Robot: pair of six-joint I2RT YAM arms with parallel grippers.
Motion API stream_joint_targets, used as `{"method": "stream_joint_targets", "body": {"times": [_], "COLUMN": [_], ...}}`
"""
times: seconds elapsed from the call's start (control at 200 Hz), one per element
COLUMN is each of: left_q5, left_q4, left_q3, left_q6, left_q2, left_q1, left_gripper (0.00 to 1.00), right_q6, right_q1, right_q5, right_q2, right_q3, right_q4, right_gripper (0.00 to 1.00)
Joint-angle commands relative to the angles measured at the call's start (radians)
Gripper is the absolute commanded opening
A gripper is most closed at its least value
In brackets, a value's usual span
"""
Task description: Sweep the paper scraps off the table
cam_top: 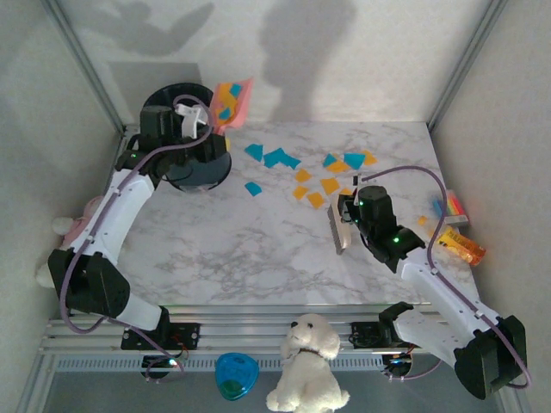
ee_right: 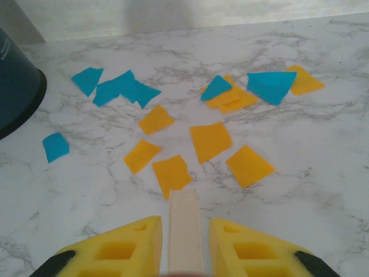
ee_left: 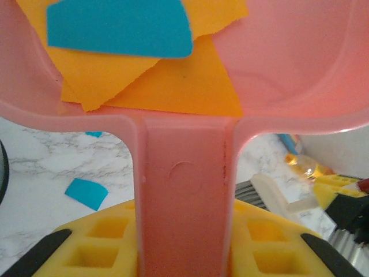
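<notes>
Site was a robotics lab cell. Marble-pattern bench [cam_top: 250, 249] stood enclosed by plain white panels [cam_top: 362, 60] on an aluminium rail frame [cam_top: 267, 314]. Left arm [cam_top: 116, 219] and right arm [cam_top: 439, 292] were bolted along the bottom edge of the view.

paper scraps [ee_left: 173, 86] cropped above, dustpan [ee_left: 288, 63] rim cropped
</notes>
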Motion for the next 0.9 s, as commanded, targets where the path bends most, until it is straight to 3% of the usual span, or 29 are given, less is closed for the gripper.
{"method": "stream_joint_targets", "body": {"times": [0.0,0.586,0.896], "left_q5": [0.086,0.243,0.273], "left_q4": [0.081,0.191,0.226], "left_q3": [0.04,0.059,0.065], "left_q6": [-0.089,-0.377,-0.447], "left_q2": [-0.033,0.07,0.107], "left_q1": [0.037,0.166,0.189], "left_gripper": [0.0,0.0,0.0], "right_q6": [-0.002,-0.005,-0.008], "right_q1": [-0.008,-0.007,-0.007], "right_q5": [-0.007,-0.012,-0.008], "right_q2": [0.003,0.018,0.013], "right_q3": [0.047,0.063,0.064], "right_q4": [0.02,-0.003,-0.009], "right_gripper": [0.0,0.0,0.0]}}
